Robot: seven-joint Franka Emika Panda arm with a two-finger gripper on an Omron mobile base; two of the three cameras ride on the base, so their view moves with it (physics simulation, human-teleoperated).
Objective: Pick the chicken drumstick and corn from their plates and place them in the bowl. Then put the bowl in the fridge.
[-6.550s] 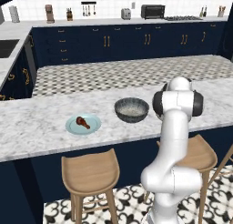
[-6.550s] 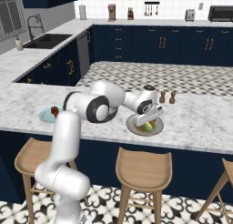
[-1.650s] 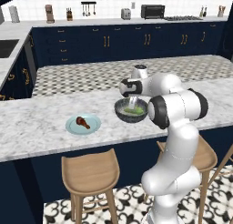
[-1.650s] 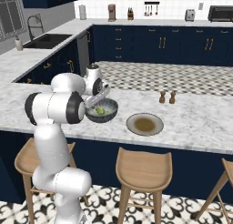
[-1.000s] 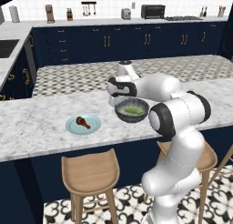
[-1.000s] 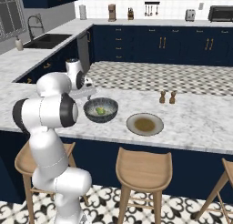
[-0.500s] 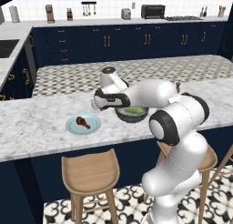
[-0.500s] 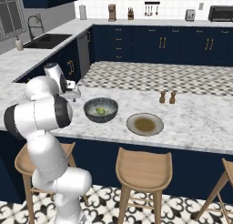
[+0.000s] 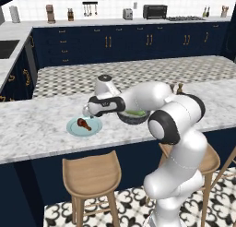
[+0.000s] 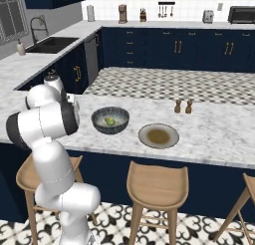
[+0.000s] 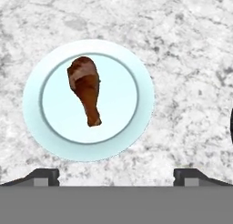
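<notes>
The reddish-brown chicken drumstick (image 11: 85,87) (image 9: 84,124) lies on the pale light-blue plate (image 11: 119,100) (image 9: 94,128), bone end pointing toward me in the hand view. My gripper (image 11: 116,176) (image 9: 89,113) hovers just above that plate, open, nothing between its fingertips (image 11: 43,175). The corn (image 10: 110,121) (image 9: 136,113) rests inside the dark-grey bowl (image 10: 110,120) (image 9: 133,118). To the bowl's right sits the grey-rimmed plate (image 10: 158,135), bare. The fridge is out of view.
Salt and pepper shakers (image 10: 182,106) stand behind the grey-rimmed plate. Wooden stools (image 9: 92,175) (image 10: 157,182) are tucked under the marble counter's (image 9: 32,134) front edge. My arm's forearm crosses over the bowl in the left base view.
The arm has swung left from above the bowl, where the corn now lies, to above the light-blue plate. The drumstick has not moved.
</notes>
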